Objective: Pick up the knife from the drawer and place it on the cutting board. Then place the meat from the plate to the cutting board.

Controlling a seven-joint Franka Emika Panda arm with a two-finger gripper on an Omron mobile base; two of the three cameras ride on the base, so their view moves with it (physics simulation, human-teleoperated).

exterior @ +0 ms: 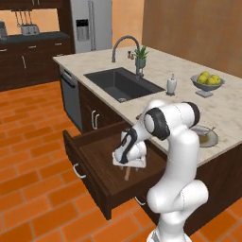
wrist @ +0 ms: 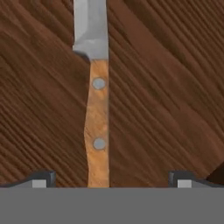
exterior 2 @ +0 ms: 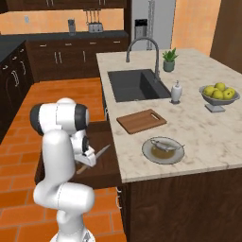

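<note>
The dark-brown drawer (exterior: 90,166) is pulled out from the island. The knife (wrist: 98,122) lies on its floor, with a silvery blade and a light brown riveted handle. My gripper (wrist: 111,178) is lowered into the drawer and stands open, one fingertip on each side of the handle's end and apart from it. From the right, the knife (exterior 2: 97,157) slants beside the gripper (exterior 2: 89,160). The cutting board (exterior 2: 141,121) lies on the counter near the sink. The plate (exterior 2: 163,151) sits in front of it and holds the pale meat (exterior 2: 166,144).
A dark sink (exterior 2: 137,85) with a curved faucet (exterior 2: 142,45) is set in the island counter. Around it stand a soap bottle (exterior 2: 176,92), a potted plant (exterior 2: 169,60) and a grey bowl of yellow fruit (exterior 2: 217,94). Orange tiled floor (exterior: 33,156) surrounds the open drawer.
</note>
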